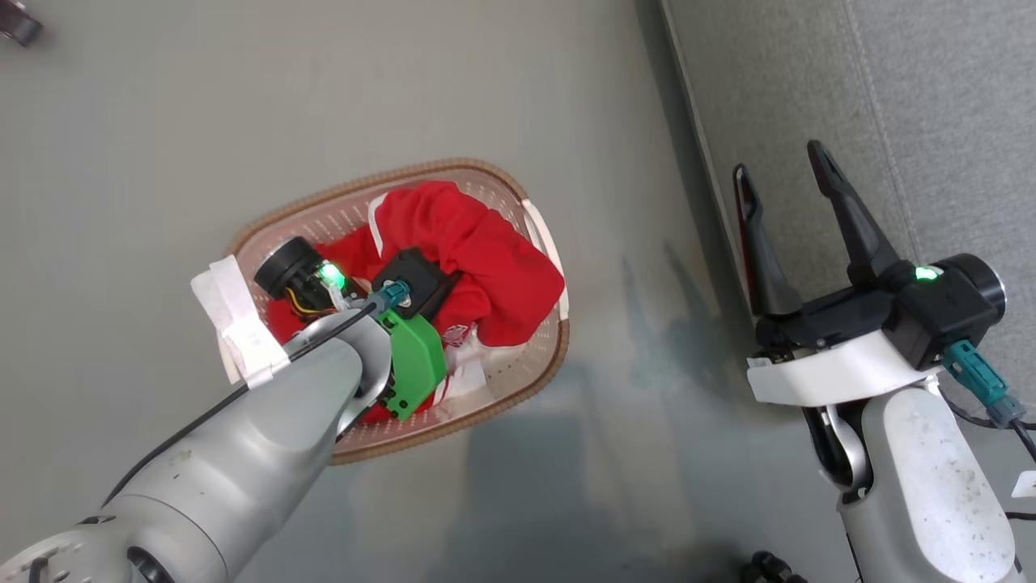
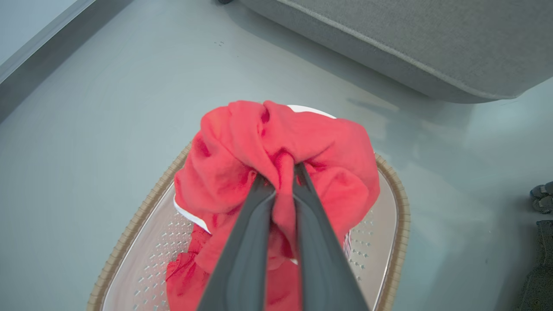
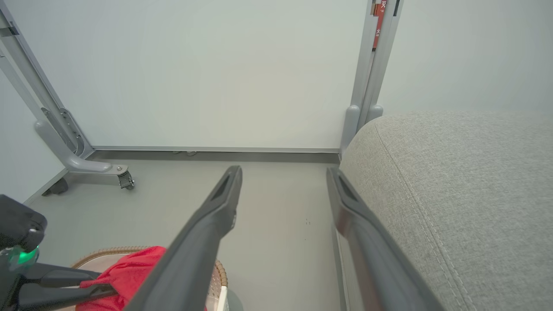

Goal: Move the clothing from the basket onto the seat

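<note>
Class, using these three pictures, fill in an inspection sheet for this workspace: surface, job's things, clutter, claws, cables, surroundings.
Surface: grey glossy floor, showing faint reflections.
Job's things: red clothing bunched over the basket, part of it lying inside; the basket stands on the floor beside the seat, apart from it; no clothing on the seat's visible part.
Clutter: small dark objects on the floor, too unclear to name.
Claws: left claw shut on the clothing; right claw open, holding nothing, beside the seat.
Cables: black cable along the left forearm; teal plug at the right wrist.
Surroundings: pale wall; metal frame foot with a caster.
</note>
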